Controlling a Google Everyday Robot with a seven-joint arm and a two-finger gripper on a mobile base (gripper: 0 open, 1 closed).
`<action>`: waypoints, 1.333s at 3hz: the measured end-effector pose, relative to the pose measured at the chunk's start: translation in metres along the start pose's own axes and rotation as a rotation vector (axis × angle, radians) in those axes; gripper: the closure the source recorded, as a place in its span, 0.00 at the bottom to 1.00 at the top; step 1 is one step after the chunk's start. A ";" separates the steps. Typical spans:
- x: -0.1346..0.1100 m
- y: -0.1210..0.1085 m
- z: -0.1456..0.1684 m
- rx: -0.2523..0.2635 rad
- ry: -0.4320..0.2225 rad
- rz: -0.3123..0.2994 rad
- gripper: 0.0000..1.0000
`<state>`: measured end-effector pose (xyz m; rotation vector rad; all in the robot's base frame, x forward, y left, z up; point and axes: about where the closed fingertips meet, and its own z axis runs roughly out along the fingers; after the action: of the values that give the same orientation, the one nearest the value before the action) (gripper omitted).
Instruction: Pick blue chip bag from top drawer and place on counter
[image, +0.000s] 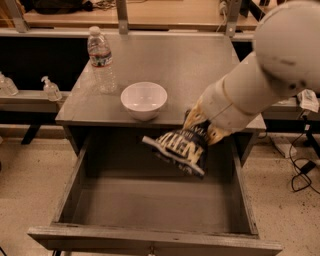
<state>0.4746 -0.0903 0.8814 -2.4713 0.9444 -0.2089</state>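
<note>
The blue chip bag (181, 150), dark navy with white block lettering, hangs in the air above the back of the open top drawer (155, 200), near the counter's front edge. My gripper (200, 122) is shut on the bag's upper end; its tan fingers show just above the bag, at the end of my large white arm coming in from the upper right. The drawer is pulled out and its flat grey bottom is bare. The grey counter (170, 65) lies behind it.
A white bowl (144, 99) stands near the counter's front edge, left of the bag. A clear water bottle (101, 59) stands at the counter's left. Sanitiser bottles (50, 89) sit on a low shelf at the left. Cables lie on the floor at the right.
</note>
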 end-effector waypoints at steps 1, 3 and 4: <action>0.013 -0.010 -0.022 0.014 0.050 0.030 1.00; 0.024 -0.010 -0.017 0.026 0.062 -0.005 1.00; 0.069 -0.016 -0.017 0.078 0.121 -0.068 1.00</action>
<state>0.5305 -0.1320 0.9022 -2.4433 0.8849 -0.4148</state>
